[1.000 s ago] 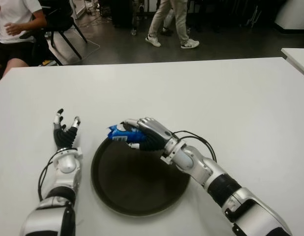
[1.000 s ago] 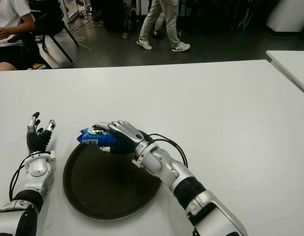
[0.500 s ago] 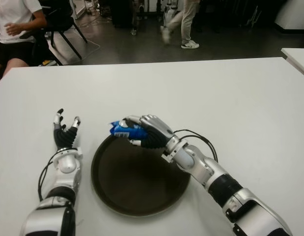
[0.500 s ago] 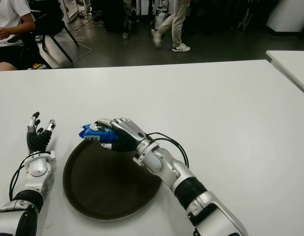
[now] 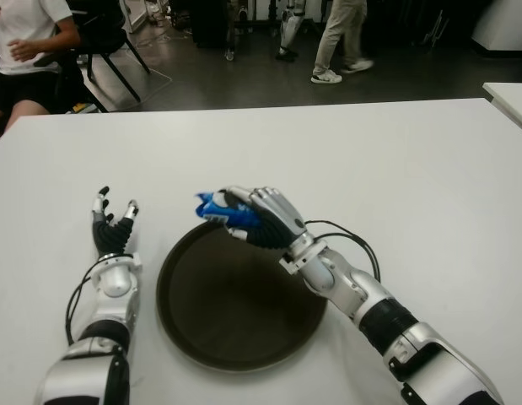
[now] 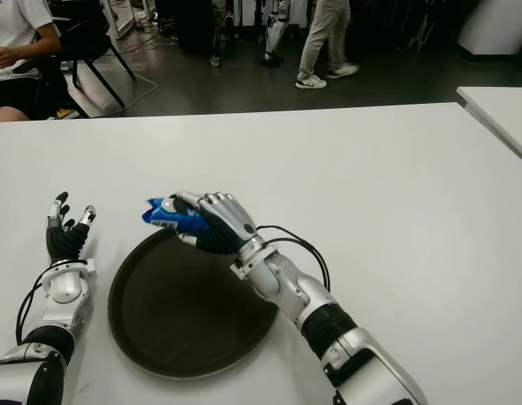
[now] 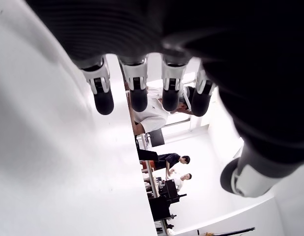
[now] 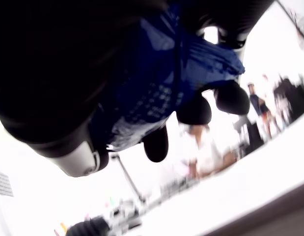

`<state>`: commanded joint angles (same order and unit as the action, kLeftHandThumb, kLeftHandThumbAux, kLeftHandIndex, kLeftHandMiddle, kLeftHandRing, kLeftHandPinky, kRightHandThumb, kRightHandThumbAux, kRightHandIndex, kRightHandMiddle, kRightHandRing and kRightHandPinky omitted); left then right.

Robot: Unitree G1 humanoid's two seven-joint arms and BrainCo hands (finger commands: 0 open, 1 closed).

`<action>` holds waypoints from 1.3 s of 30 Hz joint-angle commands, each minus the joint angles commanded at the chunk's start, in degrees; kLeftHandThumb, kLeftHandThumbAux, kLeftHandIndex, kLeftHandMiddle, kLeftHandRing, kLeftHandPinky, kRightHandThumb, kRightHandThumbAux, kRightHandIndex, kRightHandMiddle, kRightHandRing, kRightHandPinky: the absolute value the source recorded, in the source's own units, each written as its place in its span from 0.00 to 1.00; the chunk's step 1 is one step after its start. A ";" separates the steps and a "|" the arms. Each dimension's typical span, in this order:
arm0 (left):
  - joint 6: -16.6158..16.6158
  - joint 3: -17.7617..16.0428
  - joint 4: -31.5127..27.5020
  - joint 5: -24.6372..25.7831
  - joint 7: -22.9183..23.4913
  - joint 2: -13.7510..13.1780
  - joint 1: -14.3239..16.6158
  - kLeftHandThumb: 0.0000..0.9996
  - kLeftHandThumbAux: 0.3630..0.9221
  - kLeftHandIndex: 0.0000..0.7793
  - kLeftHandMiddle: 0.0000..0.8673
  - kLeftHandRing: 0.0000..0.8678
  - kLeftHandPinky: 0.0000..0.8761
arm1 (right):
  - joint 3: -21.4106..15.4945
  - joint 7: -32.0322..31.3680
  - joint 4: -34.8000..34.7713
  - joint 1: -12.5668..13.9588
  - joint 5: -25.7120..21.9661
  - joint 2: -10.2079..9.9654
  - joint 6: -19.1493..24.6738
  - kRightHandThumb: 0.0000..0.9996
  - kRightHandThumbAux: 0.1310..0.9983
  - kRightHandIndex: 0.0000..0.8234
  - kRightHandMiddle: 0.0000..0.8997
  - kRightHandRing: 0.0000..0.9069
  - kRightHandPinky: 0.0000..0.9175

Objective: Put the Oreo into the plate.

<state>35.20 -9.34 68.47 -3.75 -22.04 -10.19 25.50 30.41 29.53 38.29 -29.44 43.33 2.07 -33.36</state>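
Note:
A blue Oreo packet (image 5: 220,207) is gripped in my right hand (image 5: 254,216), whose fingers curl around it. The hand holds it just above the far rim of the dark round plate (image 5: 235,308), which lies on the white table in front of me. The right wrist view shows the blue wrapper (image 8: 156,78) pressed between palm and fingers. My left hand (image 5: 113,226) shows to the left of the plate, fingers spread and holding nothing.
The white table (image 5: 395,169) stretches wide to the right and far side. A seated person (image 5: 29,42) is at the far left beyond the table, and another person's legs (image 5: 341,38) pass behind it. A second table corner (image 5: 509,97) shows far right.
My right hand has lifted and drawn the Oreo packet slightly up and to the right over the plate's far rim. The walking person has moved right. The left hand has not moved.

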 joint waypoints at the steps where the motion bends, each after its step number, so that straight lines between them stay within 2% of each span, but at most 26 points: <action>1: 0.02 0.01 -0.01 -0.01 0.00 0.00 -0.01 0.37 0.47 0.06 0.07 0.04 0.02 | 0.06 0.38 0.33 -0.17 0.13 0.03 -0.23 0.77 0.66 0.48 0.52 0.57 0.54; 2: 0.03 0.06 0.00 -0.08 -0.03 -0.03 -0.01 0.37 0.46 0.06 0.07 0.04 0.02 | 0.36 0.23 0.58 -0.49 0.48 0.26 -0.23 0.74 0.67 0.48 0.47 0.51 0.47; 3: 0.04 0.10 0.00 -0.13 -0.06 -0.05 -0.01 0.36 0.46 0.06 0.08 0.04 0.03 | 0.63 0.16 0.79 -0.74 0.71 0.44 -0.24 0.57 0.62 0.33 0.35 0.38 0.33; 4: 0.02 0.13 0.03 -0.17 -0.05 -0.09 0.00 0.36 0.46 0.06 0.08 0.04 0.03 | 0.99 -0.36 0.97 -1.07 0.91 0.72 -0.19 0.51 0.60 0.27 0.31 0.33 0.27; 6: -0.02 0.14 0.07 -0.19 -0.04 -0.12 0.01 0.35 0.44 0.07 0.08 0.05 0.05 | 1.42 -0.82 1.23 -1.45 1.01 1.01 -0.18 0.32 0.54 0.11 0.15 0.15 0.11; 8: -0.03 0.20 0.12 -0.31 -0.24 -0.16 0.05 0.35 0.43 0.07 0.08 0.05 0.05 | 2.15 -2.60 1.13 -2.02 1.71 1.55 0.80 0.26 0.52 0.06 0.10 0.09 0.06; 9: -0.03 0.25 0.15 -0.39 -0.39 -0.18 0.07 0.35 0.42 0.07 0.08 0.05 0.05 | 2.62 -3.92 0.97 -2.37 2.22 1.92 1.56 0.17 0.48 0.04 0.06 0.06 0.04; 12: 0.04 0.30 0.14 -0.51 -0.60 -0.20 0.08 0.35 0.41 0.08 0.08 0.05 0.05 | 3.19 -5.93 0.63 -2.76 2.70 2.32 2.75 0.06 0.41 0.01 0.02 0.02 0.01; 15: 0.24 0.35 0.03 -0.54 -0.74 -0.19 0.05 0.35 0.43 0.08 0.09 0.06 0.06 | 3.45 -7.58 0.69 -3.04 2.21 2.22 3.65 0.02 0.37 0.00 0.01 0.01 0.00; 23: 0.37 0.57 0.28 -0.58 -0.80 -0.36 0.07 0.36 0.44 0.07 0.08 0.05 0.06 | 3.36 -9.21 -0.02 -2.73 2.06 2.05 5.70 0.00 0.34 0.00 0.00 0.00 0.00; 31: 0.06 0.69 0.51 -0.50 -0.72 -0.44 0.12 0.35 0.45 0.06 0.07 0.05 0.05 | 3.64 -9.60 -0.87 -2.73 2.85 2.13 9.16 0.00 0.38 0.00 0.00 0.00 0.00; 39: -0.03 0.46 0.51 -0.01 -0.03 -0.35 0.02 0.36 0.44 0.05 0.07 0.04 0.03 | 3.57 -8.41 0.44 -2.91 2.39 1.35 10.35 0.00 0.41 0.00 0.00 0.00 0.00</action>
<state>35.17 -8.87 68.99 -3.76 -22.08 -10.54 25.52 33.98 21.12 38.74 -32.35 45.72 3.42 -23.02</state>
